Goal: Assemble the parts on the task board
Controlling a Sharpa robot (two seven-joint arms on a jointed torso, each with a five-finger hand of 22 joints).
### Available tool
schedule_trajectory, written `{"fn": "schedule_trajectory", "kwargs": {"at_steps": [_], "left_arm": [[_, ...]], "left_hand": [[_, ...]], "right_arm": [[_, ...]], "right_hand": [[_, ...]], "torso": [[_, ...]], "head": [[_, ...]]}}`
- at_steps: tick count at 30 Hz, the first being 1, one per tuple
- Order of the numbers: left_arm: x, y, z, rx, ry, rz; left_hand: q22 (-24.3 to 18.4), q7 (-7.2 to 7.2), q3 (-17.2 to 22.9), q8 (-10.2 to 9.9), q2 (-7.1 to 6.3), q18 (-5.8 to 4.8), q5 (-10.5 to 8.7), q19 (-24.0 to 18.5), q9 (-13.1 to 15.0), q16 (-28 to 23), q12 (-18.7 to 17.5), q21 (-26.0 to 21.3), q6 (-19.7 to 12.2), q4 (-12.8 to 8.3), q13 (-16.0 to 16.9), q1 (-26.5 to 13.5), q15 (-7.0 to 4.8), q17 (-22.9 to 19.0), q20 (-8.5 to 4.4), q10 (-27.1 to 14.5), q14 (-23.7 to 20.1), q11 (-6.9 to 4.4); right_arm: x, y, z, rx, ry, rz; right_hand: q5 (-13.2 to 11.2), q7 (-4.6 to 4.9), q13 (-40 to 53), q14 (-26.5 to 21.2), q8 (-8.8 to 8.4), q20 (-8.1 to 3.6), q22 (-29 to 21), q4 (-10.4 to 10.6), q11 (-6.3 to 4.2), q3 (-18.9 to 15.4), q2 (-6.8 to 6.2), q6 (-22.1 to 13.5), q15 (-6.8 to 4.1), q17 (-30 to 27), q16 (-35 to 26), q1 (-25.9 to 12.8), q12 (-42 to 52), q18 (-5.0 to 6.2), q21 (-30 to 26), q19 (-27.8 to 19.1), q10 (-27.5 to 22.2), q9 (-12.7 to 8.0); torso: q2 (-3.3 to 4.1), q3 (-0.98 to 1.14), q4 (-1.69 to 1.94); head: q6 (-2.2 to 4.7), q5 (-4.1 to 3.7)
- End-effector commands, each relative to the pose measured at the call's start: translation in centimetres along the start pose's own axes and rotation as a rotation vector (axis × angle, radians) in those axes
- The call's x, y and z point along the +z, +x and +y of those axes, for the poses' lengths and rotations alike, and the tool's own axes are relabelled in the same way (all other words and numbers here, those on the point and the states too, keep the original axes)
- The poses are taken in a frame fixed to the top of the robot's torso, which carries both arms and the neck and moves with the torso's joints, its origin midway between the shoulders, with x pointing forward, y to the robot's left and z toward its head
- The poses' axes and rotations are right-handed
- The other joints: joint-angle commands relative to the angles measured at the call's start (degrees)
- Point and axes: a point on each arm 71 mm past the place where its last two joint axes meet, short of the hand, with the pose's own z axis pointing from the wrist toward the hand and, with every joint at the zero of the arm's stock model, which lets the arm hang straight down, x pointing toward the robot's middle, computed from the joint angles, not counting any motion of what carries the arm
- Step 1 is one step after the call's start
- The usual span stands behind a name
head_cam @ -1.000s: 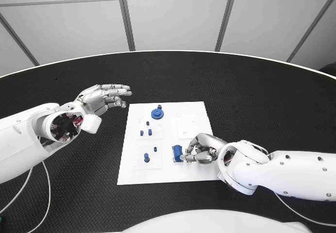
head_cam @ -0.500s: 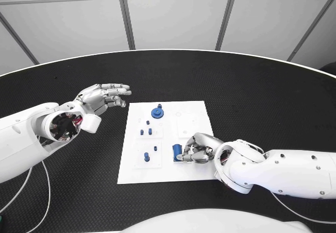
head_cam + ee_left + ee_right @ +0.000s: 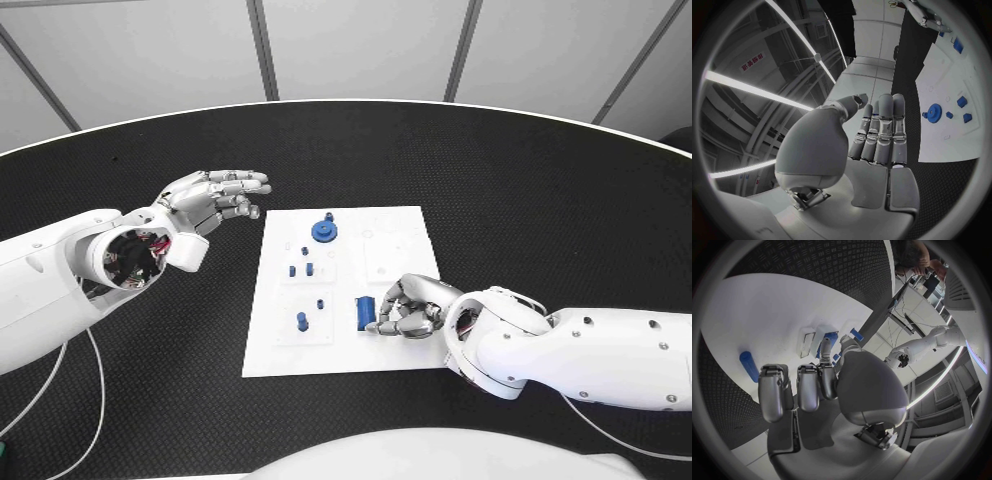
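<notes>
The small blue rectangular block (image 3: 365,314) stands on the flat white task board (image 3: 397,350), directly against the fingertips of my right hand (image 3: 410,310), whose fingers curl toward it; I cannot tell whether they grip it. Beyond my fingertips stand the round blue gear (image 3: 325,233) and several small blue pegs (image 3: 302,323). My left hand (image 3: 214,200) hovers off the board's far corner, fingers apart, holding nothing.

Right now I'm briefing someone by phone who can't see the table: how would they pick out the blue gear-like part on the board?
Start at the white task board in the middle of the black table. Go to its far edge, away from the robot. The gear-like part sits there: a round, toothed blue disc, clearly wider than the small blue pegs nearer the robot.
</notes>
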Motion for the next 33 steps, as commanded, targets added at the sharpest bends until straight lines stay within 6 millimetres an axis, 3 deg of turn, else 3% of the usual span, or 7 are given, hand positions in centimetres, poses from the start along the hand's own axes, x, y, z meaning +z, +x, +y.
{"fn": "schedule_trajectory", "kwargs": {"at_steps": [1, 10, 12, 18, 22, 29, 33], "left_arm": [[0.0, 0.0, 0.0, 0.000, 0.000, -0.001], [0.0, -0.1, 0.0, 0.000, 0.001, -0.003], [0.1, -0.1, 0.0, 0.001, 0.001, -0.004], [0.3, 0.0, 0.0, 0.000, 0.004, -0.002], [0.5, 0.1, 0.0, 0.000, 0.004, 0.000], [0.6, 0.1, 0.1, 0.000, 0.004, 0.004], [0.6, 0.2, 0.1, -0.001, 0.003, 0.006]], "left_hand": [[-0.06, 0.36, -0.26, 0.32, 0.28, 0.79, -0.07, -0.52, -0.05, -0.20, -0.06, -0.23, -0.19, 0.04, -0.07, 0.26, 0.04, -0.05, -0.02, -0.15, -0.18, 0.23], [-0.06, 0.36, -0.26, 0.32, 0.28, 0.79, -0.07, -0.52, -0.05, -0.20, -0.06, -0.23, -0.19, 0.04, -0.07, 0.26, 0.04, -0.05, -0.02, -0.15, -0.18, 0.23], [-0.06, 0.36, -0.26, 0.32, 0.28, 0.79, -0.07, -0.52, -0.05, -0.20, -0.06, -0.23, -0.19, 0.04, -0.07, 0.26, 0.04, -0.05, -0.02, -0.15, -0.18, 0.23], [-0.06, 0.36, -0.26, 0.32, 0.28, 0.79, -0.07, -0.52, -0.05, -0.20, -0.06, -0.23, -0.19, 0.04, -0.07, 0.26, 0.04, -0.05, -0.02, -0.15, -0.18, 0.23], [-0.08, 0.36, -0.31, 0.34, 0.26, 0.79, -0.08, -0.51, -0.08, -0.19, -0.04, -0.25, -0.21, 0.07, -0.11, 0.26, 0.05, -0.08, -0.02, -0.16, -0.19, 0.24], [-0.08, 0.36, -0.31, 0.34, 0.26, 0.79, -0.08, -0.51, -0.08, -0.19, -0.04, -0.25, -0.21, 0.07, -0.11, 0.26, 0.05, -0.08, -0.02, -0.16, -0.19, 0.24], [-0.08, 0.36, -0.31, 0.34, 0.26, 0.79, -0.08, -0.51, -0.08, -0.19, -0.04, -0.25, -0.21, 0.07, -0.11, 0.26, 0.05, -0.08, -0.02, -0.16, -0.19, 0.24]], "right_arm": [[-0.2, -0.2, -0.2, 0.003, 0.002, -0.006], [-1.4, -1.3, -1.4, 0.022, 0.025, -0.059], [-1.9, -1.8, -1.7, 0.032, 0.024, -0.081], [-3.3, -4.0, -3.6, 0.036, 0.048, -0.157], [-3.6, -5.1, -5.3, 0.012, 0.086, -0.190], [-3.4, -5.8, -6.7, -0.025, 0.123, -0.219], [-3.1, -5.8, -6.9, -0.054, 0.129, -0.225]], "right_hand": [[-0.31, 0.06, 10.02, 4.65, -0.17, -0.33, 15.09, 0.02, -0.01, -0.59, -0.53, 0.55, -0.32, 7.61, 0.22, -0.36, 0.03, -0.41, 0.26, 5.84, 2.43, -0.07], [0.83, -0.06, 9.82, 4.62, -0.31, -0.32, 15.09, -0.18, -0.09, 0.10, 0.15, 0.41, -0.36, 7.43, 0.13, 0.38, -0.43, -0.41, 0.26, 5.84, 2.25, -0.22], [2.08, 0.08, 9.33, 4.51, -0.76, -0.30, 15.09, -0.22, 0.00, 0.78, 0.31, -0.15, -0.31, 6.96, -0.12, 1.33, -1.39, -0.41, 0.26, 5.84, 1.83, -0.50], [6.02, 1.56, 8.71, 4.37, -4.75, 0.41, 15.09, -0.39, 1.18, 4.59, 0.12, -2.50, 0.62, 6.43, -0.45, 5.38, -2.87, -0.41, 0.26, 5.84, 1.14, -2.87], [7.33, 1.70, 8.74, 4.38, -5.54, 0.60, 15.09, -0.30, 1.32, 5.91, -0.26, -2.08, 0.77, 6.46, -0.45, 6.01, -2.92, -0.41, 0.26, 5.84, 1.15, -3.42], [7.22, 1.79, 8.63, 4.37, -5.81, 0.67, 15.09, -0.13, 1.40, 6.19, -0.72, -1.74, 0.83, 6.40, -0.49, 5.58, -3.16, -0.41, 0.26, 5.84, 1.08, -3.61], [6.47, 1.87, 8.66, 4.38, -6.17, 0.78, 15.09, -0.04, 1.48, 6.28, -1.27, -1.26, 0.93, 6.45, -0.48, 4.19, -3.16, -0.41, 0.26, 5.84, 1.13, -3.85]], "torso": [[-0.02, -0.01, 0.01], [-0.18, 0.04, -0.14], [-0.22, 0.07, -0.25], [-0.39, 0.07, -0.66], [-0.43, 0.13, -1.10], [-0.41, 0.44, -1.50], [-0.37, 0.47, -1.52]], "head": [[-0.03, -0.06], [0.01, -0.20], [0.16, -0.36], [0.68, -1.25], [0.84, -1.87], [1.07, -2.66], [1.10, -2.84]]}}
